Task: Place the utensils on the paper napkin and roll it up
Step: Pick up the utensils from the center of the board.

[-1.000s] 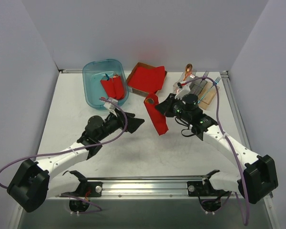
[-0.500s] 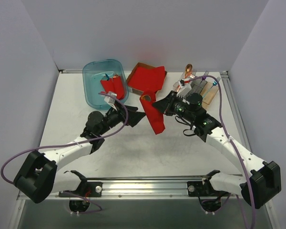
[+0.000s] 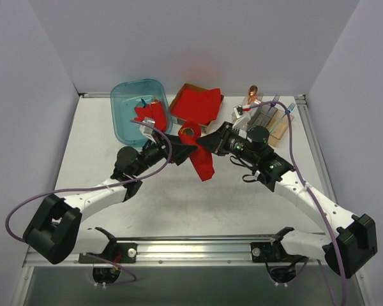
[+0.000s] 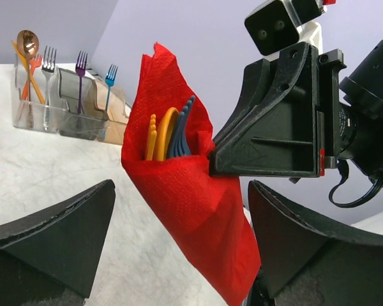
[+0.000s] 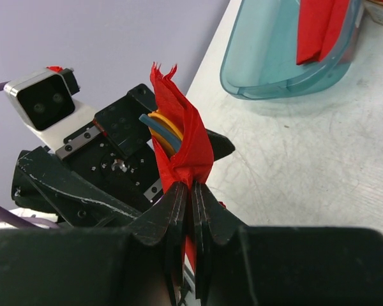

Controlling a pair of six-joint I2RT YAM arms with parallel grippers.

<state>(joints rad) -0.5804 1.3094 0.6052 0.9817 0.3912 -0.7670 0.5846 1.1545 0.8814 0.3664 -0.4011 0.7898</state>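
Because the right pincer (image 5: 190, 189) clamps only the rolled red paper napkin (image 4: 201, 213), the yellow and blue plastic utensils (image 4: 169, 134) inside may slide out between the fingers of the wide-open left pincer (image 4: 182, 191).

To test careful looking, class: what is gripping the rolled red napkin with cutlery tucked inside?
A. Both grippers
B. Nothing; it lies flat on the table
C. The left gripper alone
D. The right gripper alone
D: the right gripper is pinched shut on the paper napkin with the utensils inside, while the left gripper stands wide open, its fingers clear of the napkin.
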